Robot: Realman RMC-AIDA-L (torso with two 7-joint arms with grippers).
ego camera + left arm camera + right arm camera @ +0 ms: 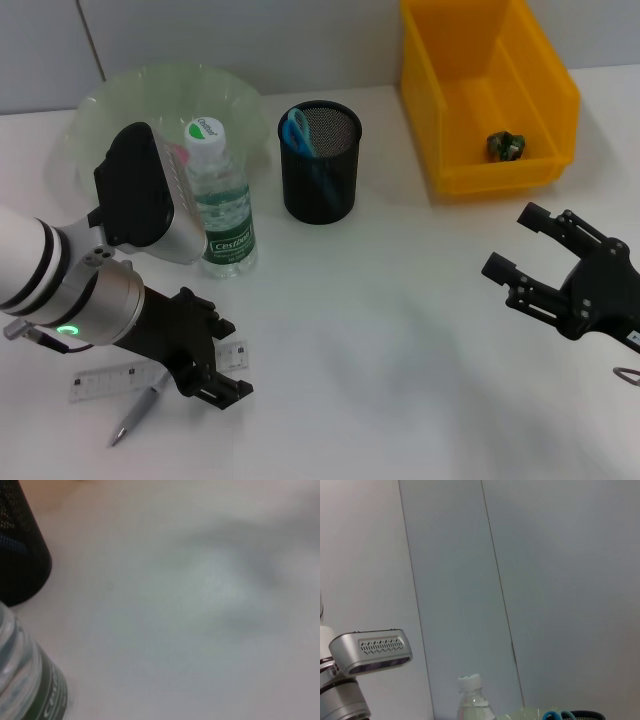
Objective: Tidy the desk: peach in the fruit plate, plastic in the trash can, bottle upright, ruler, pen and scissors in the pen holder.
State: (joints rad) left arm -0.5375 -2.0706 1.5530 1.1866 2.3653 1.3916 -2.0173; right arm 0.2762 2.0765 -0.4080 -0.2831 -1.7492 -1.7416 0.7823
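Under the left gripper, whose jaws are spread and hold nothing, lie a thin silver pen and a flat clear plastic ruler. Both look light, stiff and slippery; pinch the middle.

Head view: high, looking down at desk. Left wrist view: low, close; right wrist view: facing the wall; all three share bottle.

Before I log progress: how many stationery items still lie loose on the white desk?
2: a clear plastic ruler and a silver pen, side by side under the left gripper. The blue-handled scissors already stand in the black mesh pen holder.
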